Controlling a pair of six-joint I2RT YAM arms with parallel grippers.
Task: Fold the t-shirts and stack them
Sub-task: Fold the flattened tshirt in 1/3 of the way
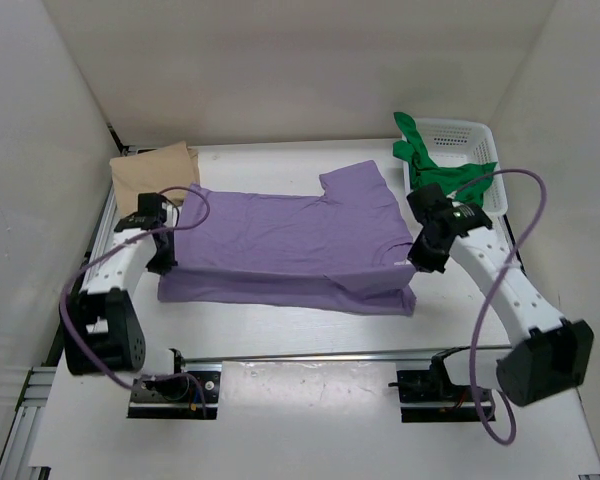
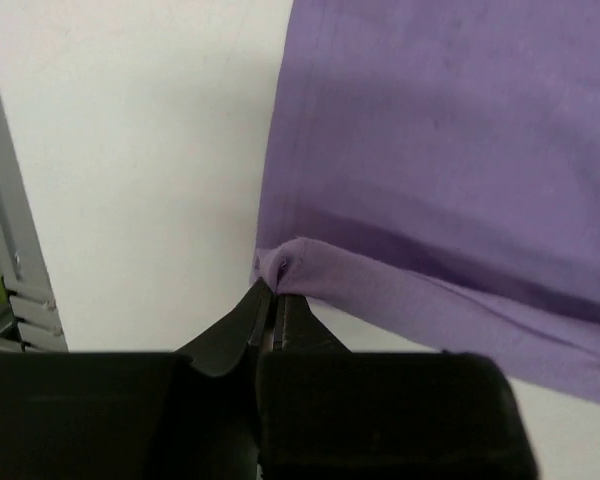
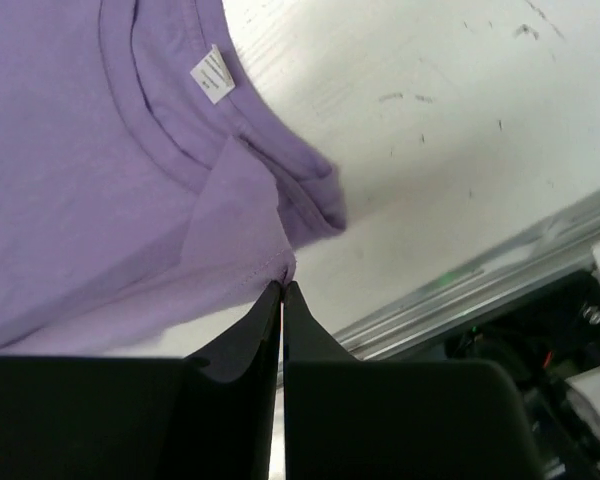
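Observation:
A light purple t-shirt (image 1: 290, 245) lies spread across the table's middle, its near edge doubled over. My left gripper (image 1: 163, 262) is shut on the shirt's left edge (image 2: 280, 265), pinching a small bunch of cloth. My right gripper (image 1: 417, 262) is shut on the shirt's right side near the collar (image 3: 286, 272); the white neck label (image 3: 214, 74) shows beside it. A folded tan t-shirt (image 1: 152, 172) rests at the back left. A bright green t-shirt (image 1: 445, 170) hangs out of the basket at the back right.
A white mesh basket (image 1: 462, 140) stands at the back right corner. White walls close in the table on three sides. A metal rail (image 1: 330, 352) runs across the near edge between the arm bases.

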